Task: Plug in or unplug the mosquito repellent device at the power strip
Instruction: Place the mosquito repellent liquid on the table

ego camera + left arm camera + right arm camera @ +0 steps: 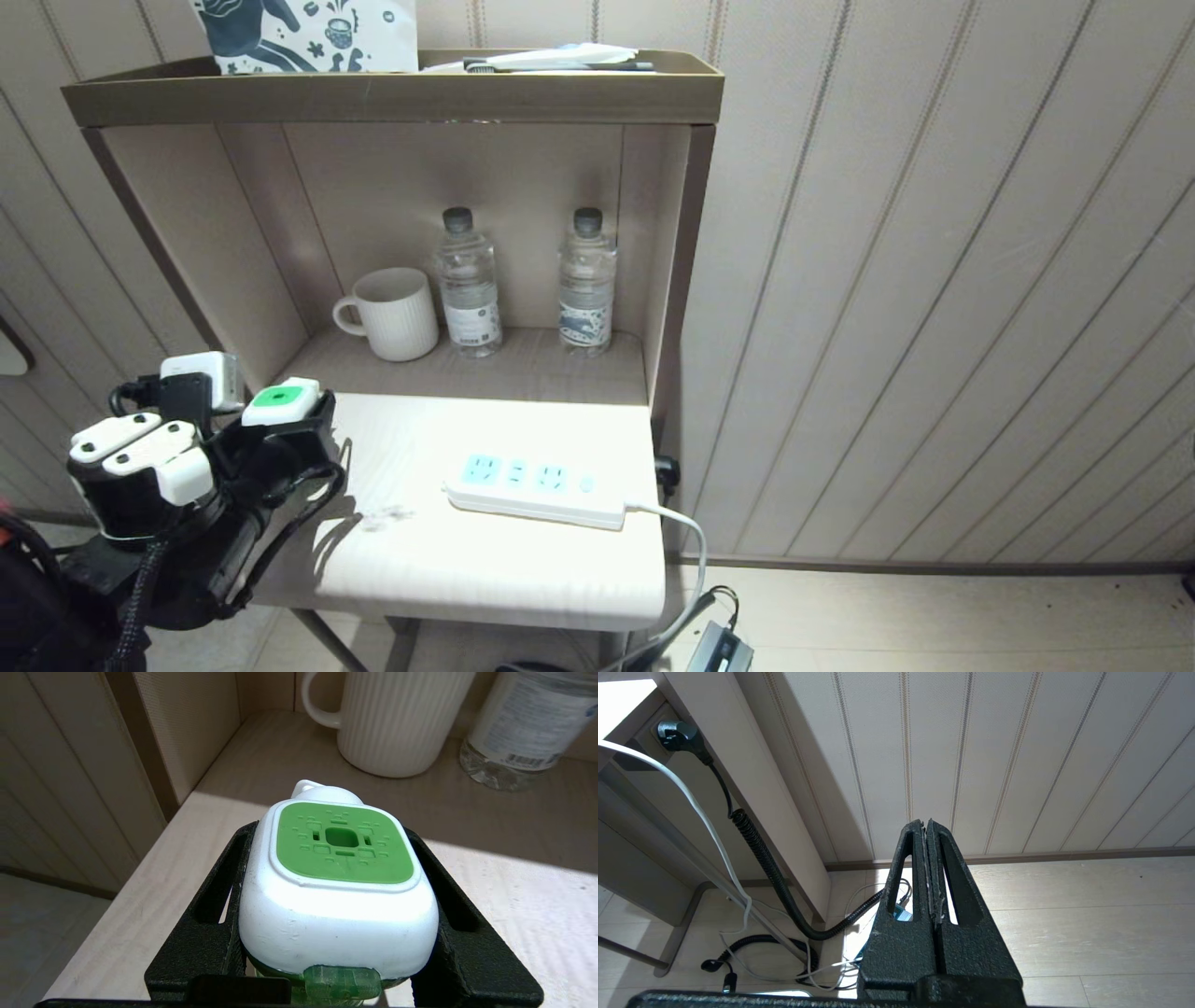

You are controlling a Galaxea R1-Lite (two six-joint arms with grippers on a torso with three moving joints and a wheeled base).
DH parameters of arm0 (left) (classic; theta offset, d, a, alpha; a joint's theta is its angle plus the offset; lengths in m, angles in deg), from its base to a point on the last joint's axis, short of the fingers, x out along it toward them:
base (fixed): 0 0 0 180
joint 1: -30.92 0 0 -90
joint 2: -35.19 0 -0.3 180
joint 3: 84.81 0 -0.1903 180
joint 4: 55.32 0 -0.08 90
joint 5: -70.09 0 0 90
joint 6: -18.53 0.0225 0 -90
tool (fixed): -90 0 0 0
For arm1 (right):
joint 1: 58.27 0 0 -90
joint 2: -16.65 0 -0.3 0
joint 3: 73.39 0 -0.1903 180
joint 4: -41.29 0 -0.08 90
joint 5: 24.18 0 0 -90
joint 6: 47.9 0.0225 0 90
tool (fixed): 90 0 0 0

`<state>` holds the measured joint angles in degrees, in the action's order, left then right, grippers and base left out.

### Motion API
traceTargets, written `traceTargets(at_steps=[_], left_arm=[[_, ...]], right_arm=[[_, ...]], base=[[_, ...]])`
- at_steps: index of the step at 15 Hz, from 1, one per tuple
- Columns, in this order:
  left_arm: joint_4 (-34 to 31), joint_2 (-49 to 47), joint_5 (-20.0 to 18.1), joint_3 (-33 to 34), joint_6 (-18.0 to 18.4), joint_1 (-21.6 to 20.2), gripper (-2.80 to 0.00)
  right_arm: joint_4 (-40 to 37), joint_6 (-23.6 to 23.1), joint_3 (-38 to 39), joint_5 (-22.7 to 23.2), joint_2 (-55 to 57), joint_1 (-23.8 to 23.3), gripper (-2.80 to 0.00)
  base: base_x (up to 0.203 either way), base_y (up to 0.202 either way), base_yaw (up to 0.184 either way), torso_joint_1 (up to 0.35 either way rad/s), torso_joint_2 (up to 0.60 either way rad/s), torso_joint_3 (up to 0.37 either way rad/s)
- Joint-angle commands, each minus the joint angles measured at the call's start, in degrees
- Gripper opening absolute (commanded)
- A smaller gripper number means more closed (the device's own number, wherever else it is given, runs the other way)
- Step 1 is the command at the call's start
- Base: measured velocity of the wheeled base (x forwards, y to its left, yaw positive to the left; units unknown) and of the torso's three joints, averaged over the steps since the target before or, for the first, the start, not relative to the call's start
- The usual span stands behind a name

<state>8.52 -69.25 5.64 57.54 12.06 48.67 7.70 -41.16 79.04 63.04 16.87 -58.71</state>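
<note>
**Fingers clamped on the device at the table's left edge**

The left gripper's [338, 914] black fingers [210, 914] press on both sides of the device [343, 877], holding it with its green face up. The arm reaches in from the lower left in the head view, wrist angled up, and the device [280, 399] sits over the table's [523, 569] left edge, near the back corner. Behind it on the shelf stand a mug [392, 313] and two bottles [467, 280]. The strip [534, 485] lies toward the table's right edge, all sockets bare, well apart from the device. The right gripper [928, 833] hangs low off the table's right side, fingers closed on nothing, pointing at the wall.
</note>
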Motion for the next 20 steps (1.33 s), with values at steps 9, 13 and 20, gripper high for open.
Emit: traceTargets(at_steps=[9,13,20], left_arm=[[2.7,-4.4,4.7,-2.3,0.4,0.1,-2.80],[2.7,-4.1,4.8,-2.2,0.4,0.1,0.00],[2.7,-0.6,5.1,-1.3,0.4,0.2,0.00]], right_arm=[[-0.1,0.0,0.0,0.0,0.1,0.0,-2.80],[-0.1,0.0,0.0,0.0,0.1,0.0,-2.80],[-0.1,0.0,0.0,0.0,0.1,0.0,-2.80]], base=[[0.000,0.000,0.000,0.000,0.00,0.000],[0.000,0.000,0.000,0.000,0.00,0.000],[0.000,0.000,0.000,0.000,0.00,0.000]])
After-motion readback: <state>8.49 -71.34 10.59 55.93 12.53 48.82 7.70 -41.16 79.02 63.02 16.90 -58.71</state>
